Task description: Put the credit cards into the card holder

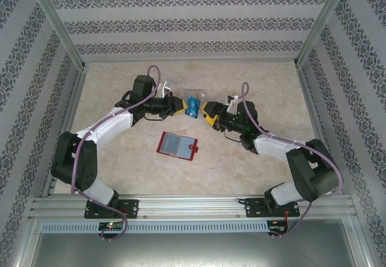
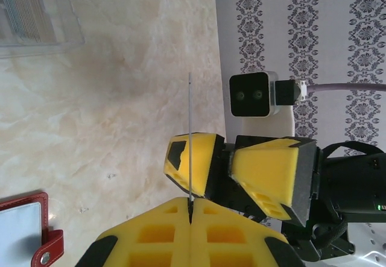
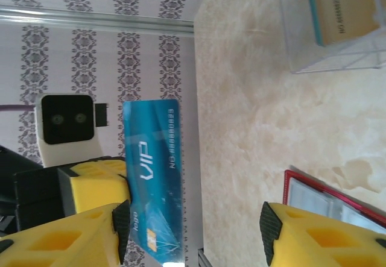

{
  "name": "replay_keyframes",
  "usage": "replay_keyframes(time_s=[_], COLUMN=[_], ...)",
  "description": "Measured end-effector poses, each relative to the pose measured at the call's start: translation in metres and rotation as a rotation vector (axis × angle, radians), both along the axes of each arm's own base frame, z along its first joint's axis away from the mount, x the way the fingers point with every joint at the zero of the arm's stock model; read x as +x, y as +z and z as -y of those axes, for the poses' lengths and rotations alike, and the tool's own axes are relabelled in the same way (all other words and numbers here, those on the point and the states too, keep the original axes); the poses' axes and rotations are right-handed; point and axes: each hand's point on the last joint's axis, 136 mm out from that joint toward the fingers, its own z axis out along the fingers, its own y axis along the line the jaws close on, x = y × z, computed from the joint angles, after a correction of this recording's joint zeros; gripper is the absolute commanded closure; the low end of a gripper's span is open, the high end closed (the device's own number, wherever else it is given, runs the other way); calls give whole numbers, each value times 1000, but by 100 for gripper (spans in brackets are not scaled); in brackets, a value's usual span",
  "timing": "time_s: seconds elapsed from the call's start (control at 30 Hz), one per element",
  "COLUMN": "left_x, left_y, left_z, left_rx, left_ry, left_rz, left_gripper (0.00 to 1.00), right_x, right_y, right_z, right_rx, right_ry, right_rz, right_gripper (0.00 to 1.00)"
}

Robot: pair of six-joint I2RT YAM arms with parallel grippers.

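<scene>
Left gripper clamps our blue card: thin, stiff, slick; right gripper gapes, so we'd pinch its flat faces.

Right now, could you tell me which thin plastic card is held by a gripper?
The blue rectangular VIP card, pinched by the left gripper; the tan card sits inside the clear plastic case instead.
</scene>
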Motion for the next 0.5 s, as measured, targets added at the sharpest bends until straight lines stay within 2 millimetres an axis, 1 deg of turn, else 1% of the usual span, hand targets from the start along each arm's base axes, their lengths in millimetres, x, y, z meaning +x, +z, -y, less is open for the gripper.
replay_keyframes(time_s=[0.13, 0.2, 0.27, 0.3, 0.43, 0.5], left_x=[-1, -1, -1, -1, 3, 4], left_y=[2, 3, 3, 1, -14, -23], left_z=[1, 2, 2, 3, 4, 4], left_rx=[-12, -17, -19, -20, -8, -1], left_ry=[-3, -6, -10, -12, -13, -12], left_rz=[-9, -8, -8, -11, -47, -65], left_gripper=[100, 100, 100, 100, 100, 100], right_x=[2, 4, 4, 4, 5, 6], right_y=[4, 2, -1, -4, -5, -3], right_z=[-7, -12, -16, -17, -21, -21], right_rx=[23, 35, 42, 46, 70, 78], right_ry=[13, 24, 36, 39, 43, 42], right_rz=[13, 7, -5, -14, -25, -23], right_gripper=[43, 44, 47, 50, 70, 76])
